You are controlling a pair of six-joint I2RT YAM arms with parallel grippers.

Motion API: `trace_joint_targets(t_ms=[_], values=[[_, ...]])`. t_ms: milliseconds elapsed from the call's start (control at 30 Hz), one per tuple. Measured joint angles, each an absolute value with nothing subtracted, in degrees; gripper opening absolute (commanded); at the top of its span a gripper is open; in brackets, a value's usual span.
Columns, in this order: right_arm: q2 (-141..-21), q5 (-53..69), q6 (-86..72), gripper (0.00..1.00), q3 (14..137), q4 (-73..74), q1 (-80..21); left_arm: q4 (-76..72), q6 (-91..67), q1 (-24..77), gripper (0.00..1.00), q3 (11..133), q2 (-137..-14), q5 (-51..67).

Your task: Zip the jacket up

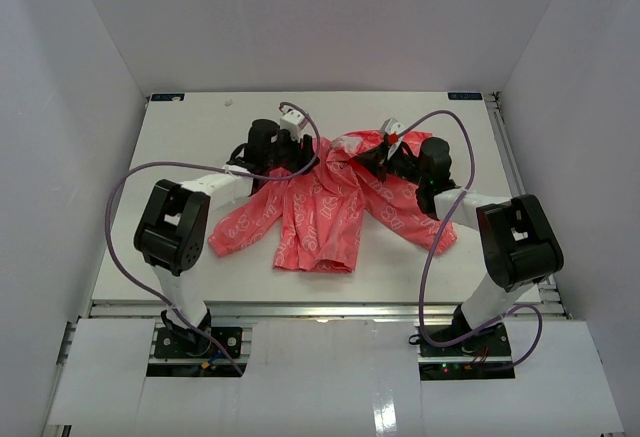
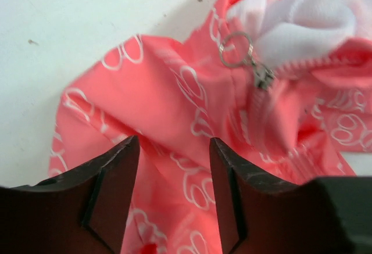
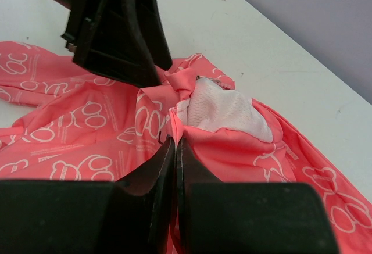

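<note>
Left claw [image 2: 174, 143] agape over jacket [image 1: 320, 217], collar [image 1: 336, 149] far, hem [image 1: 315, 262] near

White matte worktop [image 1: 180, 137], flecked with a few small dark specks [image 2: 32, 42]. Bears one coral-pink jacket [image 1: 318, 219] with white print, lying crumpled across the middle. Left sleeve [image 1: 243, 225] and right sleeve [image 1: 415, 225] spread flat to either side, hem toward the near edge, collar bunched at the far side with white lining showing.
</note>
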State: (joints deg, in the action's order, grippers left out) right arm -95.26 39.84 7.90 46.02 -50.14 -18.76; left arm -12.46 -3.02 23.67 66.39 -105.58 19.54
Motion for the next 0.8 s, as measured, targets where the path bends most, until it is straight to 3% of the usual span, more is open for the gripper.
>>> trace_joint_targets(t_ms=[67,333,800], values=[[-95.26,39.82,8.22,0.08,45.85,-50.14,-18.76,-11.86,-2.43,23.58,0.00,68.18,-107.68,18.71],[-94.35,37.93,8.85,0.08,43.70,-50.28,-18.72,-8.66,-3.43,22.04,0.00,70.37,-114.50,13.85],[-88.01,31.57,4.84,0.08,30.07,-53.95,-17.72,-15.29,-10.72,20.18,0.00,50.55,-89.87,7.95]])
